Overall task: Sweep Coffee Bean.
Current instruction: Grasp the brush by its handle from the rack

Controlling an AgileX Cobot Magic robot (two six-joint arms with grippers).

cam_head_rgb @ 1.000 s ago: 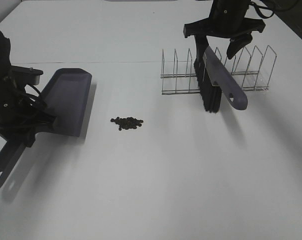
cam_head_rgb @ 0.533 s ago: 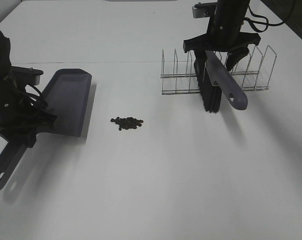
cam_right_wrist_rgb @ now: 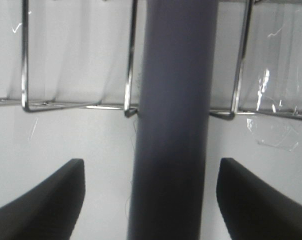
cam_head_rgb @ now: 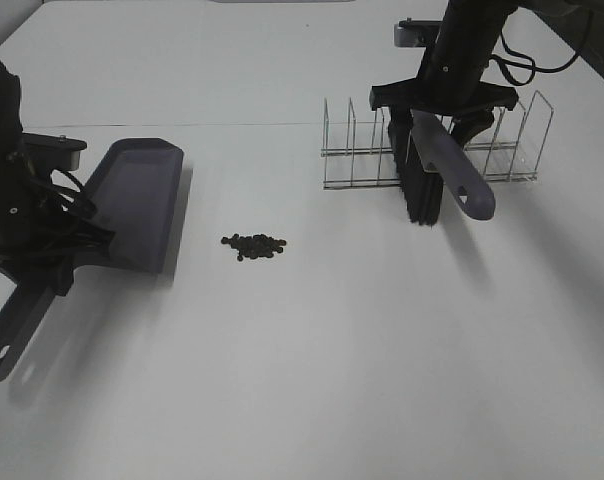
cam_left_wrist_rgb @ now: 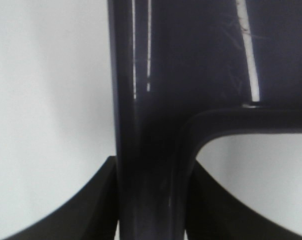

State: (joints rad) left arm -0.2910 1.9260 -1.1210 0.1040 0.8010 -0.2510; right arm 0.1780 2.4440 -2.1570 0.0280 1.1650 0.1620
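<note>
Table (cam_head_rgb: pixel 332 400): white, all sits on it. Wire rack (cam_head_rgb: pixel 362 185) at far right w/ brush (cam_head_rgb: pixel 452 165) leaning in it, bristles down. Dustpan (cam_head_rgb: pixel 132 205) at left, left gripper (cam_head_rgb: pixel 54 262) clamped on its handle. Coffee bean (cam_head_rgb: pixel 254 245) pile lies betw. pan lip and rack, nearer pan. Right gripper (cam_right_wrist_rgb: pixel 151 200) straddles brush handle, jaws apart, no grip. Risk: a crooked lift snags bristles on the wires and drags the rack. Right wrist view shows gaps both sides of handle, unclear from high view. Only high view shows beans.

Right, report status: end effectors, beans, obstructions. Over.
Status: left end effector shut on dustpan; right end effector open, straddling brush at rack; coffee bean pile unswept, nothing between it and dustpan.
</note>
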